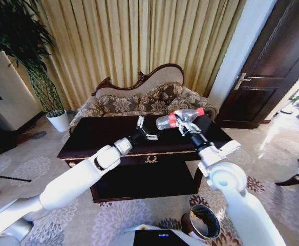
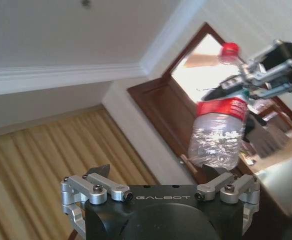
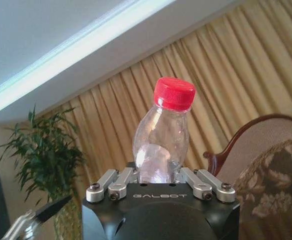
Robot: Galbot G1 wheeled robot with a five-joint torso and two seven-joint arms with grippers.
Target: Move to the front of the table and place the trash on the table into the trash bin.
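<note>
Right gripper (image 1: 186, 125) is clamped on the clear plastic bottle w/ red cap and red-white label (image 1: 179, 119), holding it in the air above the large dark glossy wooden table w/ gold trim (image 1: 98, 134). Bottle lies roughly sideways in head view, cap toward the robot's right; in right wrist view its neck and cap (image 3: 174, 93) rise between the fingers. Left gripper (image 1: 145, 129) hovers over the tabletop just beside the bottle's base, fingers spread apart, holding nothing. Small round dark brown bin w/ shiny metal rim (image 1: 205, 221) stands on the patterned carpet (image 1: 31, 169) near the robot's base, below the right arm. Patterned sofa (image 1: 139, 100) sits behind the table.
</note>
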